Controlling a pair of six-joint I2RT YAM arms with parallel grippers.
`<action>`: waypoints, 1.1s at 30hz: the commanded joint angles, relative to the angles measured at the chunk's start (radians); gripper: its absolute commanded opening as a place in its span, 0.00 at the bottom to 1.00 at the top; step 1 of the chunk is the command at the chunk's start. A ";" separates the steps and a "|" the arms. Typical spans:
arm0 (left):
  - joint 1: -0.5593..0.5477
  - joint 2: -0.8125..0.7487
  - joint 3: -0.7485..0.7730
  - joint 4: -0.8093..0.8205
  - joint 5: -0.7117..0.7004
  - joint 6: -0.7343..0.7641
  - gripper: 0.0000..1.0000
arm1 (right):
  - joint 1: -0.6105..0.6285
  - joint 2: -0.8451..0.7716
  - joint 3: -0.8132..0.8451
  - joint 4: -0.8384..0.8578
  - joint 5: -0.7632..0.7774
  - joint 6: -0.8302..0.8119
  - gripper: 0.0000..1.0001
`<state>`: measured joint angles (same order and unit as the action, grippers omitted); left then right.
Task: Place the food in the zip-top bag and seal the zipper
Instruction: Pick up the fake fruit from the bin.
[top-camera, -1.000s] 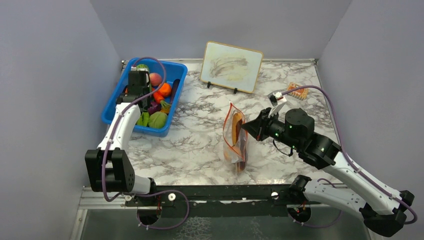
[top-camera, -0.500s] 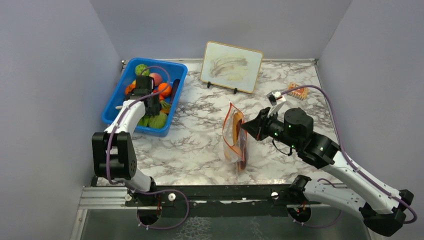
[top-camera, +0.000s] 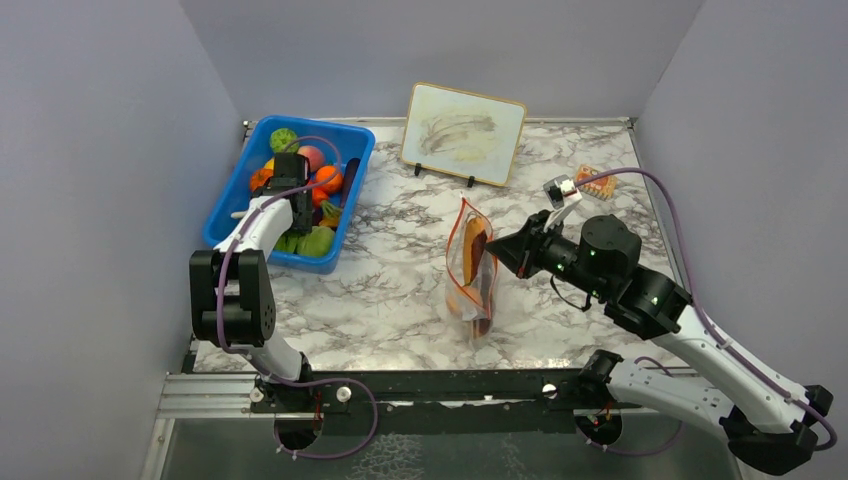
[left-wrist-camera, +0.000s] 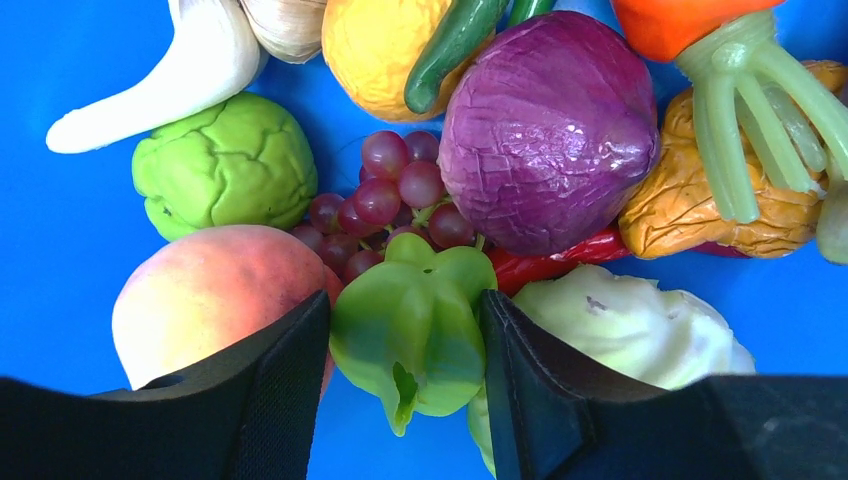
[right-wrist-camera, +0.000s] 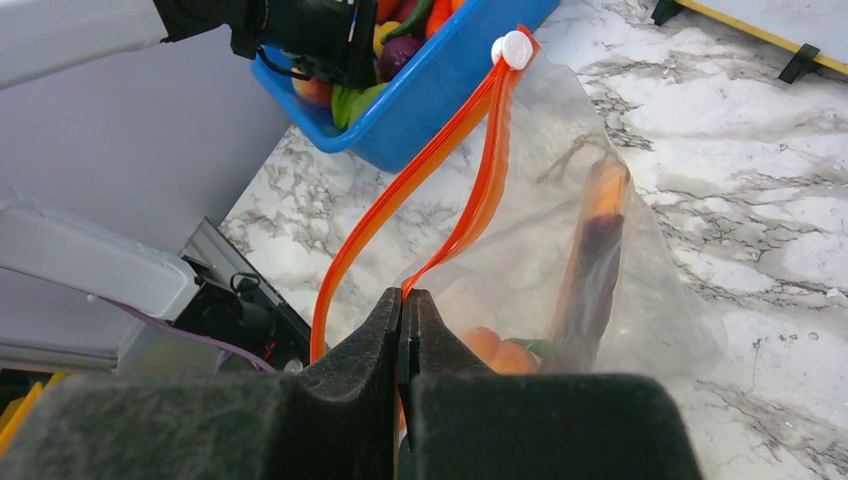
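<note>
Left gripper (left-wrist-camera: 405, 340) is down in the blue bin (top-camera: 352, 172), jaws part-open and straddling a green pepper (left-wrist-camera: 410, 335). Both pads look to be touching its flanks, so I read it as gripped, not just bracketed. The pepper's long axis runs along the fingers, stem end pointing back toward the wrist. It's packed tight: peach (left-wrist-camera: 215, 295) just beside the left finger, pale cabbage (left-wrist-camera: 630, 325) against the right finger, grapes (left-wrist-camera: 385, 205) touching the pepper's far end. The key relation is that the zip-top bag (top-camera: 472, 275) stands well apart from the bin, off to the left arm's right across the marble table (top-camera: 400, 290), with bare table between. From the top view the bag's mouth runs roughly near-to-far and opens upward. The pepper should go up out of the bin, across to the right, then down between the two lips. Right gripper (right-wrist-camera: 405, 330) is clamped fully closed on one lip of the zipper (right-wrist-camera: 420, 190), holding the bag upright with the mouth gaping. The other lip bows away, and the slider tab (right-wrist-camera: 517, 47) sits at the far end of the strip. The bag already holds some orange pieces and a long dark piece (can't tell exactly what it is through the plastic). The left arm is the only one near the food and the right arm is busy with the bag. Risk, as I judge it: the neighbours get dragged up with the pepper, or the mouth is too narrow for it.
</note>
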<state>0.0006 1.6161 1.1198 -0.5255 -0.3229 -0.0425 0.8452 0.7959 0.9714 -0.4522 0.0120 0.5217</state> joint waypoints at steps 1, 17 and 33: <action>0.002 -0.001 0.013 -0.045 0.032 -0.002 0.47 | 0.002 -0.019 0.018 0.036 -0.009 -0.005 0.01; -0.018 -0.136 0.045 -0.046 -0.005 -0.022 0.24 | 0.003 -0.009 0.010 0.050 -0.012 0.010 0.01; -0.022 -0.290 0.124 -0.035 0.130 -0.051 0.20 | 0.002 0.000 0.014 0.043 -0.005 0.018 0.01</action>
<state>-0.0154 1.4086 1.1961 -0.5606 -0.3092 -0.0574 0.8452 0.7956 0.9710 -0.4484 0.0120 0.5304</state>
